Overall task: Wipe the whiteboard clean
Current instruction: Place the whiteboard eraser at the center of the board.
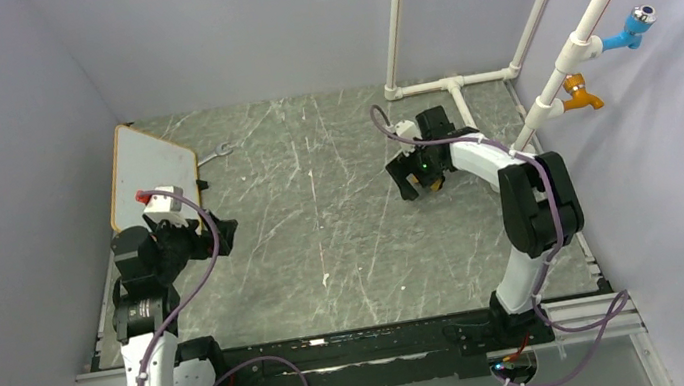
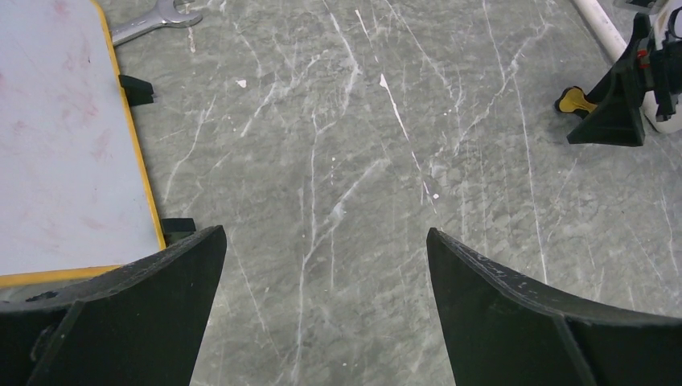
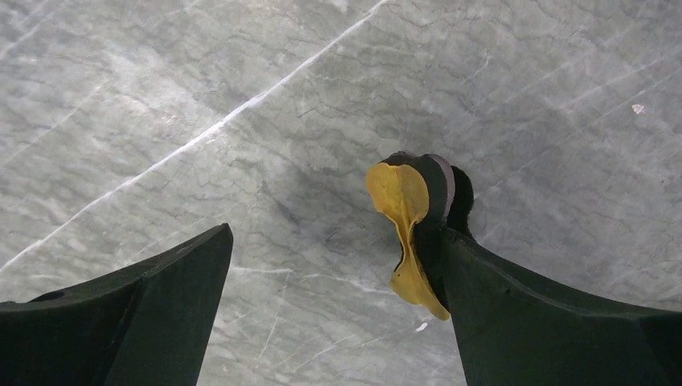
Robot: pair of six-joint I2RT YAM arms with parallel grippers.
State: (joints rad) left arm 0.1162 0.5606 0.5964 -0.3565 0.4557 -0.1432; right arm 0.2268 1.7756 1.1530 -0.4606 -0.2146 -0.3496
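at the far left of the surface [image 1: 345, 243] sits the whiteboard [image 1: 150, 164], just beside my left hand [image 2: 326, 241] (spread, empty). my right hand [image 3: 334, 241] is spread too; the yellow eraser [image 3: 402, 201] merely leans on one finger, so closing carelessly could knock it away.

Open mid table [image 1: 321, 216]; wrench [image 1: 217, 152] nr whiteboard [image 1: 147, 165].

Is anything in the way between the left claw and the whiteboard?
No, nothing visible. The whiteboard lies just beside the open left gripper; the wrench sits off by the board's far corner.
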